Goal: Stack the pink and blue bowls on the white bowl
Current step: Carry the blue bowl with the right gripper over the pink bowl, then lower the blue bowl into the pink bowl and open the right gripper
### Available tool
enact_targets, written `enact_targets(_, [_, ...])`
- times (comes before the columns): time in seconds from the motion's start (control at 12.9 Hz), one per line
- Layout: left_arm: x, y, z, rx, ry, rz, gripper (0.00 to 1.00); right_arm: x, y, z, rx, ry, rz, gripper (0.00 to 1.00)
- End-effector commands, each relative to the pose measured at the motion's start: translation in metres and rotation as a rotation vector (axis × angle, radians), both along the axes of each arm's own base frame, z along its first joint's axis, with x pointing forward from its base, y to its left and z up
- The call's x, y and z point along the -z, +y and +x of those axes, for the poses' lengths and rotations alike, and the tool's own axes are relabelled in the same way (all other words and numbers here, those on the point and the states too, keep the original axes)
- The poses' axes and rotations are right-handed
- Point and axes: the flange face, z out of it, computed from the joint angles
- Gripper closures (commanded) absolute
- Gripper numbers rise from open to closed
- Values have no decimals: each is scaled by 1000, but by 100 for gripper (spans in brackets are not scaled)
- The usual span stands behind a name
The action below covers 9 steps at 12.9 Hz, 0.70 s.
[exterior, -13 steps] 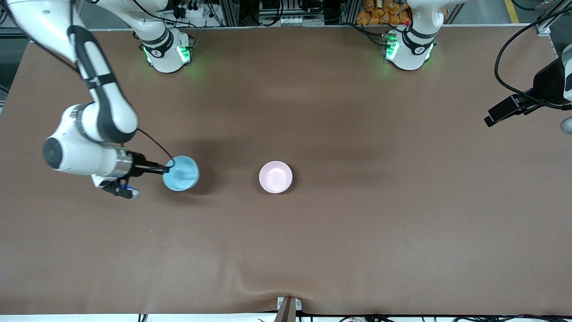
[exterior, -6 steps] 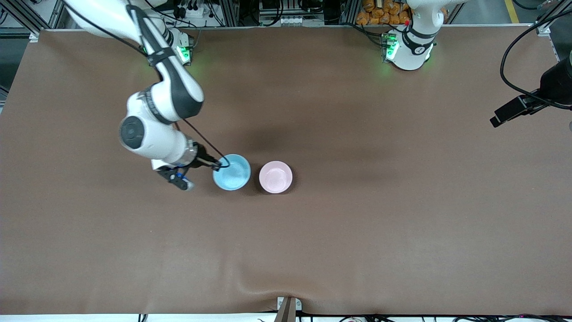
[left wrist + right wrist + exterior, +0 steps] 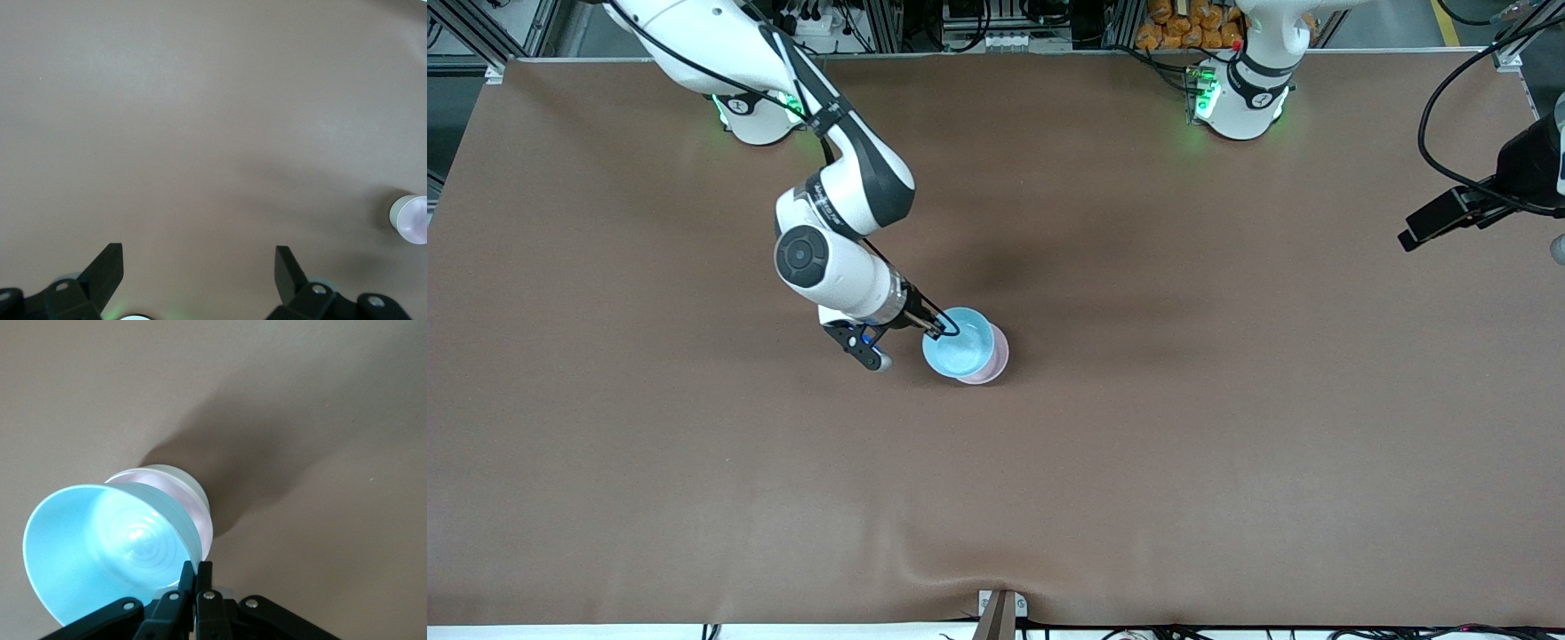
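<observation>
Brown table [image 3: 1227, 462], two arms based along its edge farthest from the front camera. Blue bowl [image 3: 959, 342]: light sky blue, round, plain; held off the table by its rim, tilted, over the pink bowl and covering most of it in the front view; in the right wrist view [image 3: 107, 553] its open inside faces the camera and its base is not seated in the bowl below. Pink bowl [image 3: 996, 363]: pale pink, upright on the table near the middle; only a crescent of its rim shows past the blue bowl in the front view; in the right wrist view [image 3: 190, 500] it sits nested in a white bowl [image 3: 193, 485], whose pale rim shows just around it; in the left wrist view the pair shows as one small pale bowl [image 3: 411, 219] well apart from that arm. Right gripper [image 3: 937, 330]: over the pink bowl's edge, fingers [image 3: 189, 577] clamped together on the blue bowl's rim. Left gripper [image 3: 199, 270]: waiting up over bare table toward the left arm's end, fingers spread wide, holding nothing.
</observation>
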Motion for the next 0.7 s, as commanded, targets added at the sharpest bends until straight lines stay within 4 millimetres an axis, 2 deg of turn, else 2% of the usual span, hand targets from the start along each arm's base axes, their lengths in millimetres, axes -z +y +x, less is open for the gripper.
enact_targets(0.0, [-2,-4,-24,44,20,24,0,12,11,7,23,-21,-2,100])
enact_targets(0.16, [-4,-19,-33,86,21,113,0,21,19,1,30,-10,-9,100])
enact_targets(0.39, [-8,-21,-40,91,26,107,0,33,25,-2,26,-24,-34,100])
enact_targets(0.62, [-12,-20,-50,206,22,104,0,35,23,-1,17,-32,-45,100])
